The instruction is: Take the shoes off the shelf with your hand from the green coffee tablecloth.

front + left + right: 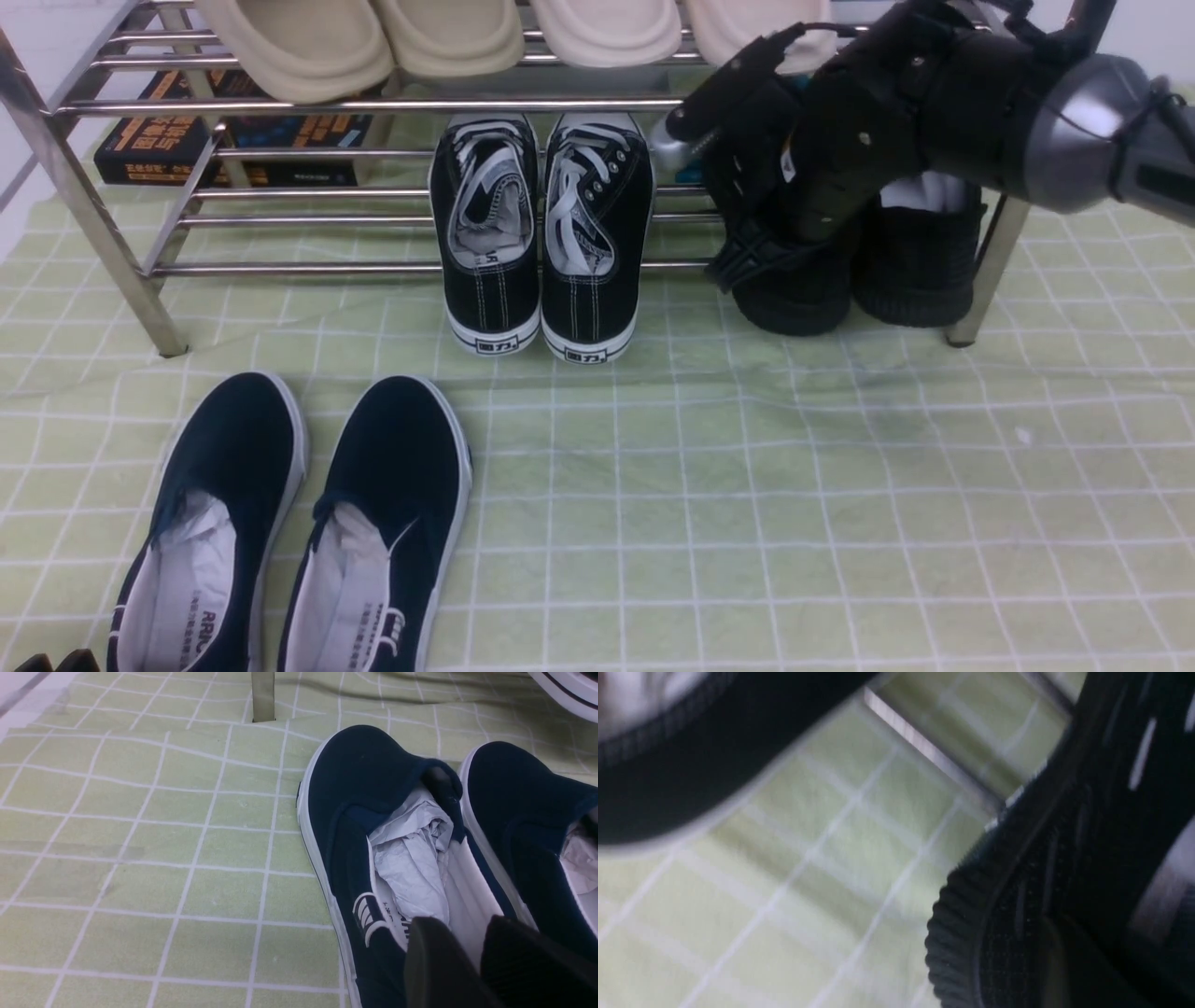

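Jaws, left gripper (460,933): two dark fingers (434,961) show a narrow gap over the heel end of one slip-on; whether they grip it cannot be told.
Jaws, right hand (831,149): fingers (747,257) curl down against the left sneaker; a firm clamp cannot be told.
Far left: books (159,149) lie under the shelf (373,105).
Near left: navy slip-ons (392,448) lie on the green tablecloth (747,485), stuffed with paper.
Upper tier: cream slippers (448,37) stand in a row.
Centre, lower tier: black canvas lace-ups (495,271), heels toward the near side.
Right, lower tier: the shoes (920,261) stand side by side, just left of the shelf's leg (990,271).
In the way: the hand covers most of the left sneaker.
Hand pose: forearm (1074,131) enters from the right, palm down, silver thumb tip (667,142) jutting left, clear of the sneaker.
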### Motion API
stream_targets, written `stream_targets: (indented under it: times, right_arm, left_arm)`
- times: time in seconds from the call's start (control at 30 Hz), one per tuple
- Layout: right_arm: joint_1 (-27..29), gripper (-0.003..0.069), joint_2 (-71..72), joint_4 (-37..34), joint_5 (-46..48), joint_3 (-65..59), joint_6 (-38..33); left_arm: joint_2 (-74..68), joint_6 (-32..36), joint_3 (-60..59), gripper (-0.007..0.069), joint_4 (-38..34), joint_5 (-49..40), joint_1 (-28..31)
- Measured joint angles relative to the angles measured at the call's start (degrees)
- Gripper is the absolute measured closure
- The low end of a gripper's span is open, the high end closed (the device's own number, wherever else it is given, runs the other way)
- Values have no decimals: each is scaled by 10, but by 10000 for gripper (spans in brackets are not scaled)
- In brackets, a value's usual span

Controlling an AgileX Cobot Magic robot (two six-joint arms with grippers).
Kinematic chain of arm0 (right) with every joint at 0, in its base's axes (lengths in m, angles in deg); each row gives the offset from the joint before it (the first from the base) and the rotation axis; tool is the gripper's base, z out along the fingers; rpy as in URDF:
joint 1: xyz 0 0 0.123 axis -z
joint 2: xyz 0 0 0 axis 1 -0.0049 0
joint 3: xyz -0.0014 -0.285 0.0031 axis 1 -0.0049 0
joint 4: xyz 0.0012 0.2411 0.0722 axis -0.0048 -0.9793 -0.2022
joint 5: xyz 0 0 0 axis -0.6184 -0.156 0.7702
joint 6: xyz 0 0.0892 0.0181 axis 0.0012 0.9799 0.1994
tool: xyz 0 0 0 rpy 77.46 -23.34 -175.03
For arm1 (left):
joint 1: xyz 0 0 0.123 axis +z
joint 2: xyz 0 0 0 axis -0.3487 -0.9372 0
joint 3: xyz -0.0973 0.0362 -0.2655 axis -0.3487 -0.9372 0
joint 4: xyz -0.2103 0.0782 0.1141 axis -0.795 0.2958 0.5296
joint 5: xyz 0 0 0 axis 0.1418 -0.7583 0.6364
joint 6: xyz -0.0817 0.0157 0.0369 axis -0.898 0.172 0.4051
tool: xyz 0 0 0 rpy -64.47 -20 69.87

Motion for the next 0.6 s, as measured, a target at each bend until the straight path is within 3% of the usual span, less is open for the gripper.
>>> stream_targets:
  times: [0.3,0.6]
  right_arm:
    - [-32,655,95,-84,206,5,-14]
    - [-40,655,203,-203,236,-38,4]
  left_arm:
    - [0,0,0,431,0,0,0]
    - [0,0,0,427,0,0,0]
